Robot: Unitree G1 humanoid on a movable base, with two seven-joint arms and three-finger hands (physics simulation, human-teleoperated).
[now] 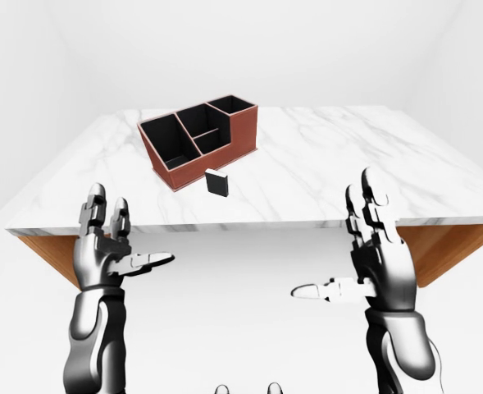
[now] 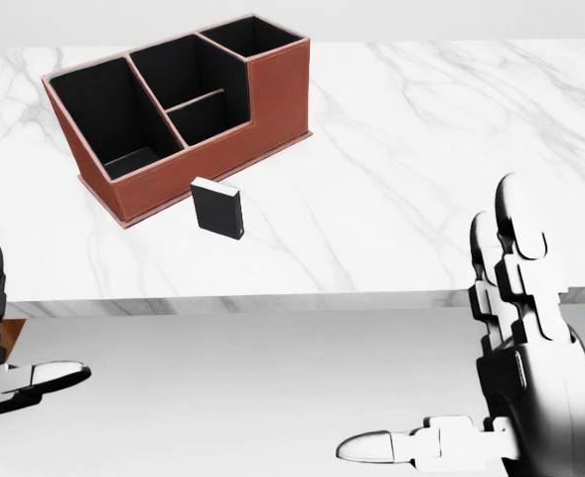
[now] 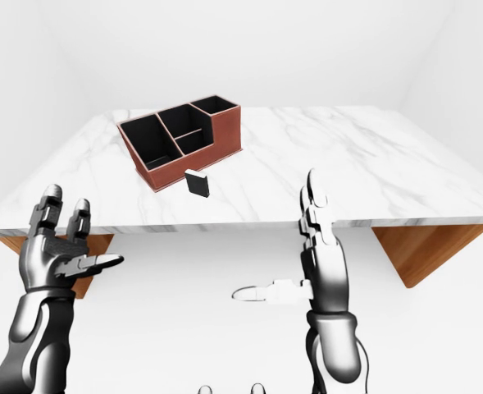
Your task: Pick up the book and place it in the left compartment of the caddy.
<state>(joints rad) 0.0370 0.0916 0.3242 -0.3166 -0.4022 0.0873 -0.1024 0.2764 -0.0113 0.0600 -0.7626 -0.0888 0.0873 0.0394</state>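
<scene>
Presently: left robot hand (image 1: pixel 106 250) and right robot hand (image 1: pixel 372 250), fingers spread, empty, short of the worktop (image 2: pixel 451 149). Book (image 2: pixel 218 208) upright, just beside the caddy (image 2: pixel 272 94) at its 6 o'clock. Step: pre-reach. Next: extend toward the book, close around it.

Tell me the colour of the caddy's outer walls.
Reddish-brown outside, black inside; the caddy shows best in the head view.

Bright, even, diffuse light; white surroundings nearly featureless. All three views sharp, no blur, no visible edge distortion. Soft sheen on the metal right hand (image 2: pixel 530 397); caddy (image 2: pixel 173 109) interior renders near-black, and only faint shadow lies on the tabletop (image 2: pixel 451 159) beside it.
</scene>
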